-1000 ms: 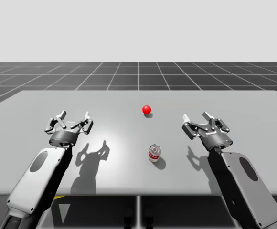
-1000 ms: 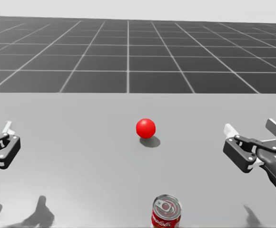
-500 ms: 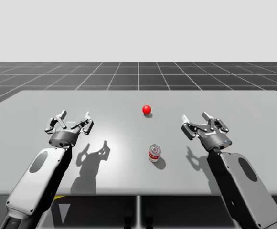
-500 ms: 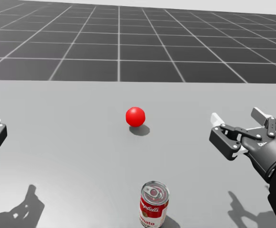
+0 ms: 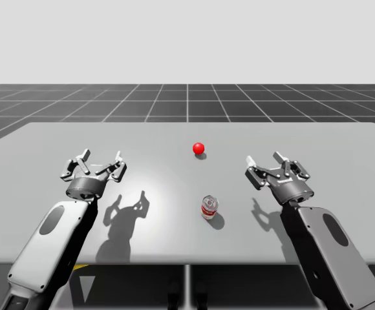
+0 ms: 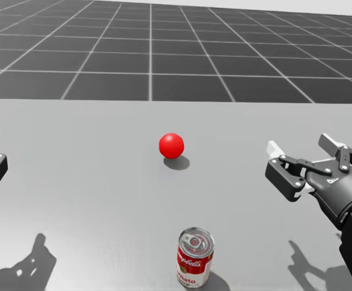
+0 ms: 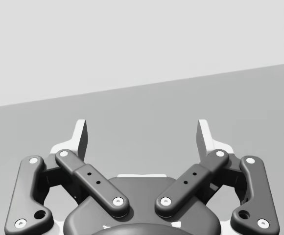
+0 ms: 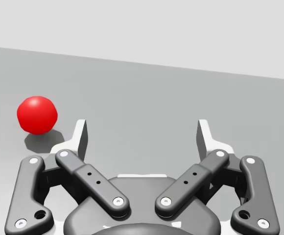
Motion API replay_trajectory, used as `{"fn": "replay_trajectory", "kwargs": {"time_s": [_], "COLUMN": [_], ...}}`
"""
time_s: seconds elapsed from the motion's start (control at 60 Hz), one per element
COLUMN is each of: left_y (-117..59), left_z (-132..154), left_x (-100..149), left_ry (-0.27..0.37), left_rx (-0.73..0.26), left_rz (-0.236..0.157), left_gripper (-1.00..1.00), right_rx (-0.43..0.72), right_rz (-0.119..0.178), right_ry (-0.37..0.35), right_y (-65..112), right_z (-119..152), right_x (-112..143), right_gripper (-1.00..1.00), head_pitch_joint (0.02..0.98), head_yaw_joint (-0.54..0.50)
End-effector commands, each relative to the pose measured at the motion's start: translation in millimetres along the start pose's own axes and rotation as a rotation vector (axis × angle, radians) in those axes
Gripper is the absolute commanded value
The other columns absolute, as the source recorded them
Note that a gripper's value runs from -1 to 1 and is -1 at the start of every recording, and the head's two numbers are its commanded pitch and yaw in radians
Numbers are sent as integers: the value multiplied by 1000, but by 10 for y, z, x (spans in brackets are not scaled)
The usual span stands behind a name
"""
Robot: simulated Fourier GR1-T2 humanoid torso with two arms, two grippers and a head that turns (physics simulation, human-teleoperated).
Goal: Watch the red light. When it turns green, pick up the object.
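The light, a red ball (image 5: 198,148) (image 6: 171,145) (image 8: 37,114), rests on the grey table (image 5: 174,187) toward the far middle. A red and white can (image 5: 209,206) (image 6: 195,257) stands upright nearer to me, a little right of centre. My left gripper (image 5: 99,161) (image 7: 142,134) hovers open over the table's left part, far from the can. On the other side my right gripper (image 5: 269,161) (image 6: 303,151) (image 8: 142,134) is open too, right of the can, with the red ball ahead of it and off to its left. Nothing lies between either pair of fingers.
The table's front edge (image 5: 187,263) runs well in front of the can, nearer to me. A dark gridded floor (image 5: 187,100) lies beyond the far edge. Bare table surface surrounds the can on all sides.
My head has turned down and slightly right, so the can sits higher in the head view. My right gripper has stayed where it was. The ball stays red.
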Motion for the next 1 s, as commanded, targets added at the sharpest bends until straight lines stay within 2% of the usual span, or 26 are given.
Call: {"fn": "replay_trajectory", "kwargs": {"time_s": [0.017, 0.667, 1.0], "left_y": [-3, -19, -20], "left_z": [2, 10, 11], "left_x": [3, 4, 1], "left_ry": [-1, 0, -1], "left_rx": [0, -2, -3], "left_rz": [0, -6, -6], "left_gripper": [-1000, -1000, -1000], "right_rx": [1, 1, 4], "right_rz": [1, -4, 2], "right_ry": [-1, -2, -2], "right_y": [-1, -2, 7], "right_z": [2, 8, 9], "right_x": [3, 15, 12], "right_gripper": [-1000, -1000, -1000], "head_pitch_joint": [596, 597, 598], "head_yaw_joint": [-90, -89, -88]}}
